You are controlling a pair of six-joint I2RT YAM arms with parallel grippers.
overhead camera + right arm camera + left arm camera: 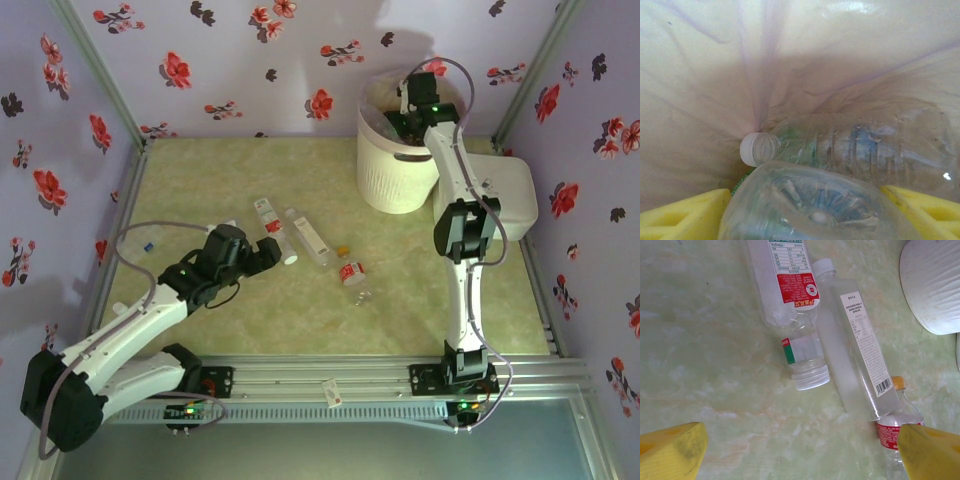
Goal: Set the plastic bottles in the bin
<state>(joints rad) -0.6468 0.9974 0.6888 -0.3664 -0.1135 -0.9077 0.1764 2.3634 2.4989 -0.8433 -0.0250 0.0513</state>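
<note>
Plastic bottles (352, 274) are split between the table and the bin on my feeds. Three lie in a loose cluster on the pale green marbled tabletop (220, 170), left of the tall round cream-white ribbed bin (392, 180).

From the left wrist camera I can sort them. One is a clear bottle with a red label and a red-and-green neck band (792, 315). A longer clear bottle with a white printed label and white cap (855, 350) lies right against it. A small clear bottle with an orange cap and red label (892, 427) sits just beside the longer one's base.

My left gripper (802, 440) hangs above bare tabletop on the near side of that cluster. Its yellow pads (670, 452) are spread wide with nothing between them.

My right gripper (806, 192) is over the bin's mouth, looking down into the pale pink liner bag (715, 75). Its yellow pads (685, 217) are opening around a clear plastic bottle with a star-moulded base (815, 215), base toward the lens. Below it, a clear crinkled bottle with a white cap (860, 150) lies on its side at the bottom of the liner.

A flat white rectangular box (495, 190) sits just beside the bin, on its right.
</note>
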